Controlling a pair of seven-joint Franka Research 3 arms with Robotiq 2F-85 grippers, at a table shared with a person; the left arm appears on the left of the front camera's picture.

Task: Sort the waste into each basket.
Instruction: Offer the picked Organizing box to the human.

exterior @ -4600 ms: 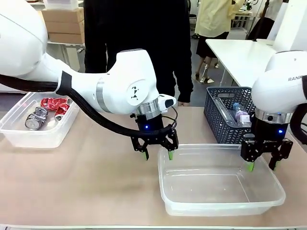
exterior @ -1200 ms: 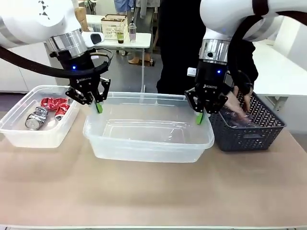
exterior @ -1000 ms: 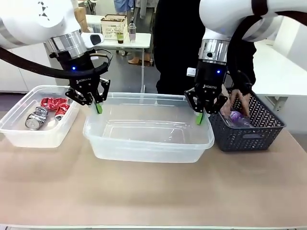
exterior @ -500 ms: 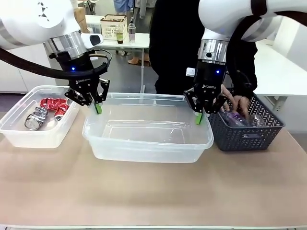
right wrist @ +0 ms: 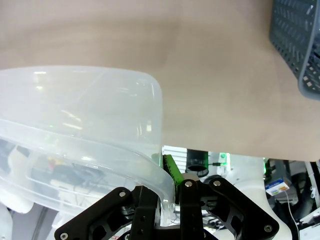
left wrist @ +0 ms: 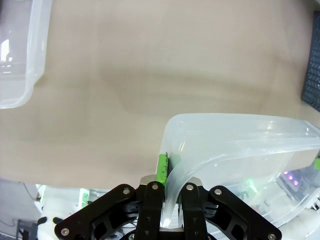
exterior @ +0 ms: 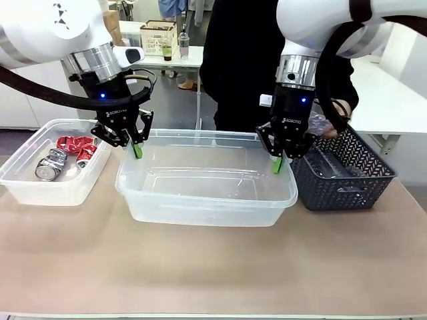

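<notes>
Person's hand (exterior: 328, 127) has risen out of the dark basket (exterior: 347, 190) at 3 o'clock — left gripper (exterior: 136, 151) pinches the clear tub (exterior: 207, 208) at its 10 o'clock corner, right gripper (exterior: 277, 164) at 2 o'clock — both clamped tight on the rim.

Check large clear tub (exterior: 200, 200): upright, held up in the air, long side running left to right. Far left rim corner pinched by left gripper (exterior: 136, 151), far right rim corner by right gripper (exterior: 277, 165). Check smaller clear tub (exterior: 40, 193): left side of table, just beside large tub. You see crushed red cans (exterior: 75, 145) and silver can (exterior: 48, 168) inside. Clear bottles (exterior: 327, 163) lie in dark grey basket (exterior: 347, 193), right; labels unreadable.
</notes>
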